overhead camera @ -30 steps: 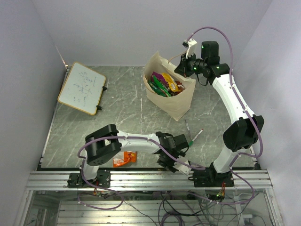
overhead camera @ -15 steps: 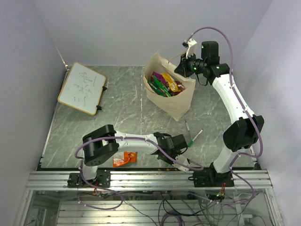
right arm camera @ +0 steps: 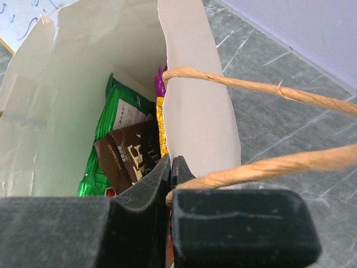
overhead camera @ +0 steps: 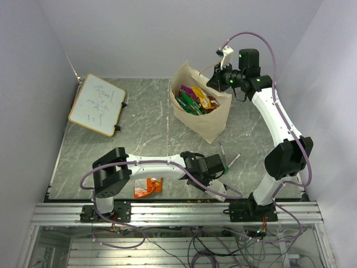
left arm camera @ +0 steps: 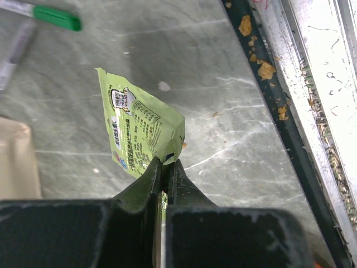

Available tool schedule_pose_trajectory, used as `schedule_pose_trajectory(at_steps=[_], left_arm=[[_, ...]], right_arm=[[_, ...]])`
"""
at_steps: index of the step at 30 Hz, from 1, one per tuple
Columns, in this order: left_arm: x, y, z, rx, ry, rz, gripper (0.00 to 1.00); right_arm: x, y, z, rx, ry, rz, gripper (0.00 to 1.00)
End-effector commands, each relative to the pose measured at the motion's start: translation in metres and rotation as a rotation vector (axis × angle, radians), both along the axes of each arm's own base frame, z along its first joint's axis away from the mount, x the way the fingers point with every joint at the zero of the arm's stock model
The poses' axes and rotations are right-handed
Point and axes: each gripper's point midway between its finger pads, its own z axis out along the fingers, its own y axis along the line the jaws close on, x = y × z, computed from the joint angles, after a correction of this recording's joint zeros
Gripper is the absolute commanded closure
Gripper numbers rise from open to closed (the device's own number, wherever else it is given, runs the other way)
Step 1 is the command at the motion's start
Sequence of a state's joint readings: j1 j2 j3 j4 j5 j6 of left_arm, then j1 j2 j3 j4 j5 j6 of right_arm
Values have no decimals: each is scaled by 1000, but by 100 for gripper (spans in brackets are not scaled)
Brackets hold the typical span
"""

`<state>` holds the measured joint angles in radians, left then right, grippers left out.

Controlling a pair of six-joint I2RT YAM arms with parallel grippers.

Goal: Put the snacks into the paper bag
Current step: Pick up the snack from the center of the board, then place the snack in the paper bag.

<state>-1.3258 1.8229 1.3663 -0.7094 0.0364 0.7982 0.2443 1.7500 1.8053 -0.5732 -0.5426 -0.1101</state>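
Note:
My left gripper (left arm camera: pixel 164 162) is shut on one corner of a small pale green packet (left arm camera: pixel 139 131), which hangs tilted just above the tabletop near the front edge. In the top view that gripper (overhead camera: pixel 219 177) is low at the front of the table, and the packet is hidden under it. The cream paper bag (overhead camera: pixel 215 125) stands at the back. My right gripper (overhead camera: pixel 215 81) is at its far rim, shut on the bag's wall (right arm camera: pixel 195 111) beside a twisted handle (right arm camera: pixel 262 89). Inside are a green bag (right arm camera: pixel 114 114), a brown bag (right arm camera: pixel 131 159) and other snacks. An orange packet (overhead camera: pixel 148 188) lies on the table front left.
Two marker pens (overhead camera: pixel 222 152) (overhead camera: pixel 234 159) lie just beyond the left gripper; the green-capped one (left arm camera: pixel 53 18) shows in the left wrist view. A wood-framed whiteboard (overhead camera: pixel 97 104) lies at the back left. The table's black front rail (left arm camera: pixel 279 128) runs close to the packet.
The left gripper's jaws have gone from open to shut on the pale green packet, and the left arm has shifted slightly. The right arm has not moved.

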Motion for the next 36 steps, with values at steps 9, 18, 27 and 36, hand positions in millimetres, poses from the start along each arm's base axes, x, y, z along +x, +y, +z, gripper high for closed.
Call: schedule_pose_trajectory(at_steps=[9,18,27,36], left_arm=[[33,-9,171,-228,-128,-5,93],[73,10,302,-453,-309,65,93],[156,38,336,-498,-494,160,93],[224,38,316,-389,-632,131,93]], right_arm=[[-10,5,0,-12,-4,59,100],[-16,10,5,3,-4,102,100],[-27,21,9,3,-17,183,100],[-25,17,13,-7,-34,133,100]])
